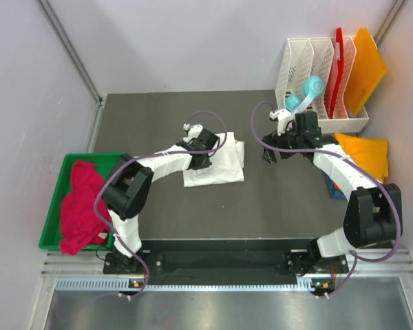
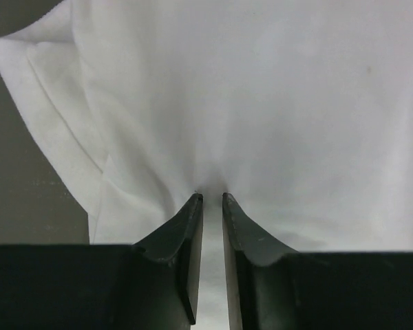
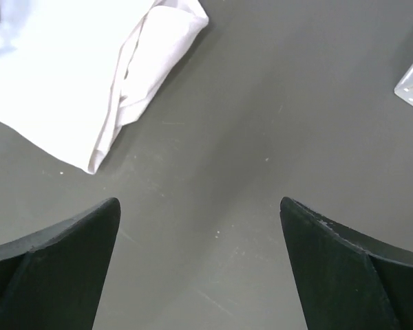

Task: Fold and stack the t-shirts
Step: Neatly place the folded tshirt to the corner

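Rests on white t-shirt (image 2: 261, 103) with left tool (image 2: 210, 198), with right tool (image 3: 199, 200) spread wide at three o'clock; risks slipping, dragging folds askew.

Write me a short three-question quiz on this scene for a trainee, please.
1. True or false: the pink shirt lies in the tray.
2. What do the left fingers pinch? A) white shirt B) pink shirt C) nothing
3. Fill in: the right fingers stand ____ above the bare table.
Key: 1 true; 2 C; 3 open.
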### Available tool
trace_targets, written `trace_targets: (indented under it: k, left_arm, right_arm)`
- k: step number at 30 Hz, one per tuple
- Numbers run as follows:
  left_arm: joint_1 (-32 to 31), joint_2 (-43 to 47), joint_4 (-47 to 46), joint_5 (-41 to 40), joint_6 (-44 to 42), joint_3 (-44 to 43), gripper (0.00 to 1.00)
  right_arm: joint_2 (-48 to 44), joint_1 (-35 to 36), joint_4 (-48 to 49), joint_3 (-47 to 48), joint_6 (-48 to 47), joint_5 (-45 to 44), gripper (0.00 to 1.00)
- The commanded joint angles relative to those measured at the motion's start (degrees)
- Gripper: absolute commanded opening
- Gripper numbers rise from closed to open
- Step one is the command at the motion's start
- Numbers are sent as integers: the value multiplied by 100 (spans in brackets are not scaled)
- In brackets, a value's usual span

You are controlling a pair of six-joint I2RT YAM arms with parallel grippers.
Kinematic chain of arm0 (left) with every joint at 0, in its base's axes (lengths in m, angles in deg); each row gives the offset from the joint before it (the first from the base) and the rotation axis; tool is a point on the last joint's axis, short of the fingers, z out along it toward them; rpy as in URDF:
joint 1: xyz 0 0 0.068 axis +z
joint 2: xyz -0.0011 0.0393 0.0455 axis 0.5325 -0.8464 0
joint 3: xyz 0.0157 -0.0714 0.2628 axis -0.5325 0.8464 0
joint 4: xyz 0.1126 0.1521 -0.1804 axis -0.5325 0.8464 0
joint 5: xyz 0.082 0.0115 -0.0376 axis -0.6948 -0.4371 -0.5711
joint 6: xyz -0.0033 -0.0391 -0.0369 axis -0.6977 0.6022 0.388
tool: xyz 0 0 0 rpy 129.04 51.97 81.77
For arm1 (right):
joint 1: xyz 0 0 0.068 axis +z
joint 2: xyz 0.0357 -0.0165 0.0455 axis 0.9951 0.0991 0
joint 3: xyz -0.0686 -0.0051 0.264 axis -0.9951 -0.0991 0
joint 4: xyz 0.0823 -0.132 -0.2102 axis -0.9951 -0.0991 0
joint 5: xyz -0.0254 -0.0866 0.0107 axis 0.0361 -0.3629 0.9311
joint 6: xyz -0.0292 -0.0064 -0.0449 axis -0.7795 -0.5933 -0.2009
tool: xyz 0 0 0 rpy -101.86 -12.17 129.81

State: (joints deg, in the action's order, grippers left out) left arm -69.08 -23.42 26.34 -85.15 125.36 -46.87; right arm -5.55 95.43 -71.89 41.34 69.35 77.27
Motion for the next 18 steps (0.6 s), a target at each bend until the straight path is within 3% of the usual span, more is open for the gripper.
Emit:
trace_targets:
  k: [1,5,6,7,8,9,11,12,13,14,15,18]
  left_arm:
    - [26,-58,-249,173,8,105,22]
    - [96,3,-327,270,87,325,17]
    - [122,12,-328,287,96,360,19]
    - [140,38,-336,288,96,422,21]
    - [148,47,-354,296,96,440,25]
    - [183,65,-432,392,87,483,42]
    - [219,135,-538,481,61,606,57]
    - [228,161,-617,498,52,642,69]
    - [228,196,-627,498,52,685,73]
    - [236,205,-618,507,52,695,75]
    - [236,188,-618,516,52,703,75]
    - [245,188,-635,586,34,730,77]
  right_arm:
    - [179,224,349,276,74,-111,100]
    - [460,321,262,593,276,-120,96]
    - [487,339,296,611,425,-137,86]
    - [479,330,375,559,487,-137,64]
    - [452,330,576,515,592,-233,27]
    - [400,339,682,471,871,-504,4]
    - [408,339,719,462,1023,-638,0]
    - [547,339,579,557,850,-612,0]
    - [679,339,30,906,674,-273,7]
    - [811,321,-133,1014,542,-113,80]
    - [917,295,-143,1024,566,2,99]
    - [970,260,23,954,680,320,100]
